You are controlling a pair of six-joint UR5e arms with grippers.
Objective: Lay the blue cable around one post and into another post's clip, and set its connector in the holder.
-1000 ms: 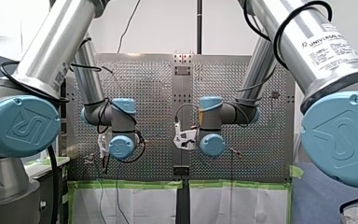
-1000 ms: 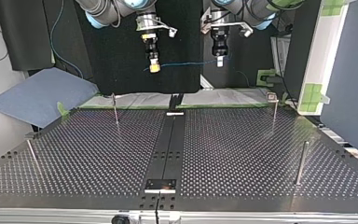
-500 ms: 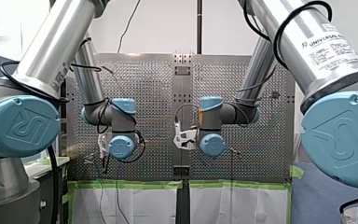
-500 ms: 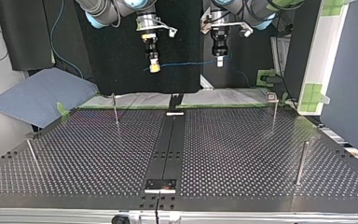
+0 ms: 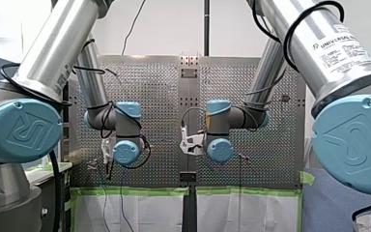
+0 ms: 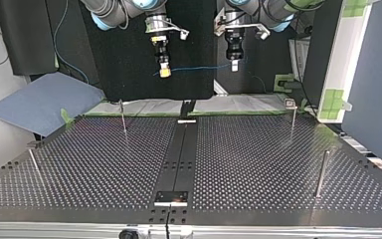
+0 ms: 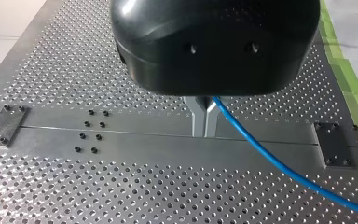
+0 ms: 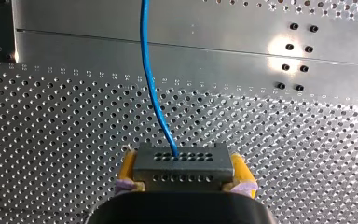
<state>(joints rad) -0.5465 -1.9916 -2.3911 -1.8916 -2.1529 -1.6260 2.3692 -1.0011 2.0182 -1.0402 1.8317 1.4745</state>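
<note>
cable (image 8: pixel 154 93): bright blue, plain, one shade along all that shows.
connector (image 8: pixel 200 173): dark grey block with two rows of small dark holes across its face.
my right gripper (image 8: pixel 182 158): black body; yellow pads (image 8: pixel 127 167), pale pinkish at their lower ends.
my left gripper (image 7: pixel 204 133): glossy black housing; bare grey metal fingers (image 7: pixel 196 121).
table (image 6: pixel 258 164): silver-grey metal with an even grid of small dark holes. A darker unperforated strip runs down the middle, with clusters of black screw holes.
posts (image 6: pixel 321 174): thin, grey metal.
tape (image 5: pixel 140 191): light green, along the table's edge.
arms (image 5: pixel 58 43): brushed silver tubes; light blue joint caps (image 5: pixel 19 130).
cloth (image 6: pixel 40 102): dull blue-grey, at the top view's left.
</note>
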